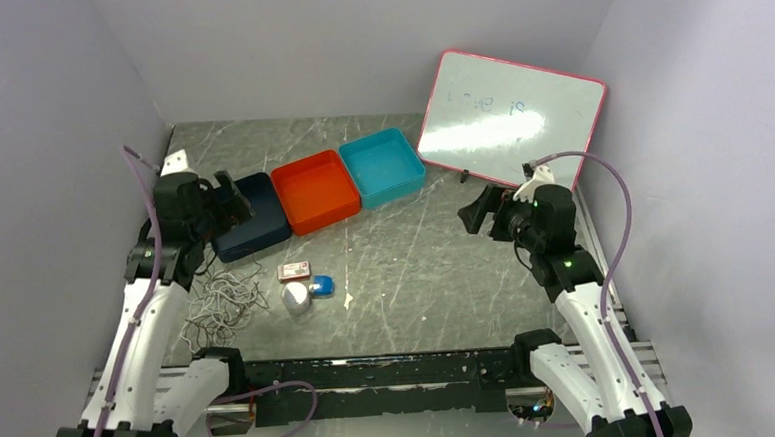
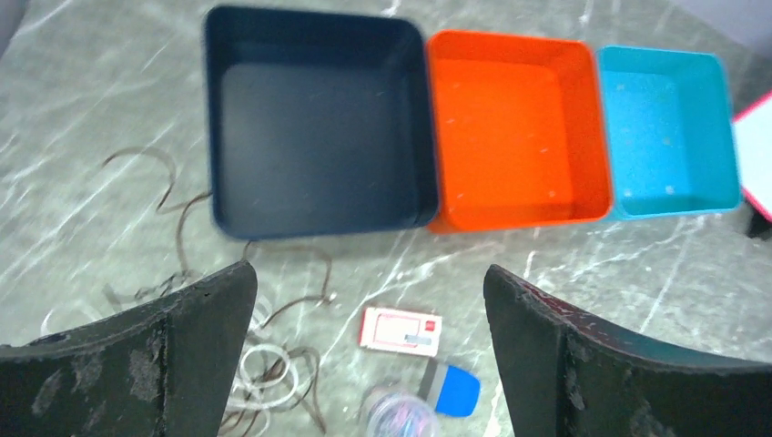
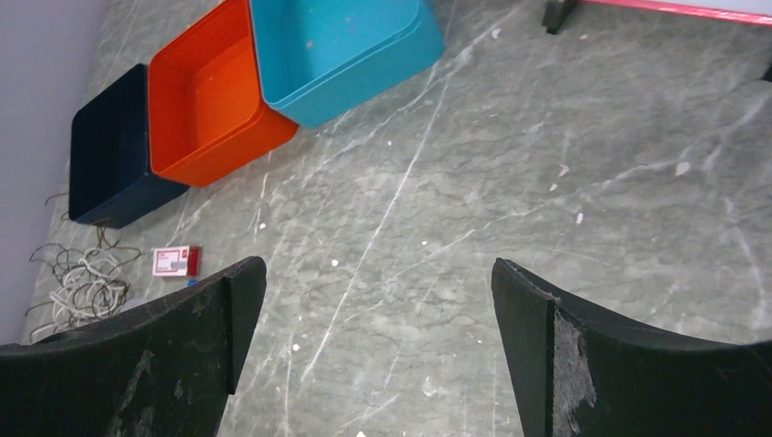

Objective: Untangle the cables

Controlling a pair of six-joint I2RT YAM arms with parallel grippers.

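Top view first: the cables (image 1: 223, 302) are one messy heap on the worktop (image 1: 426, 267), just below the left end effector (image 1: 224, 199). That one hovers spread wide and empty over the navy tray (image 1: 254, 225). The right end effector (image 1: 475, 214) is wide open too, holding nothing, well apart from the pile.

My take: lower the left one onto the heap's edge and pinch a single outer loop, not the whole clump.

Left wrist view: dark and white strands run under one finger (image 2: 173, 364). A small red-and-white box (image 2: 401, 330) lies between the fingers, well below them on the table.

Right wrist view: the heap is far off past one finger's tip. The surface is scratched grey marble, the walls (image 1: 48, 116) are plain and pale, and a whiteboard (image 1: 508, 112) leans behind.
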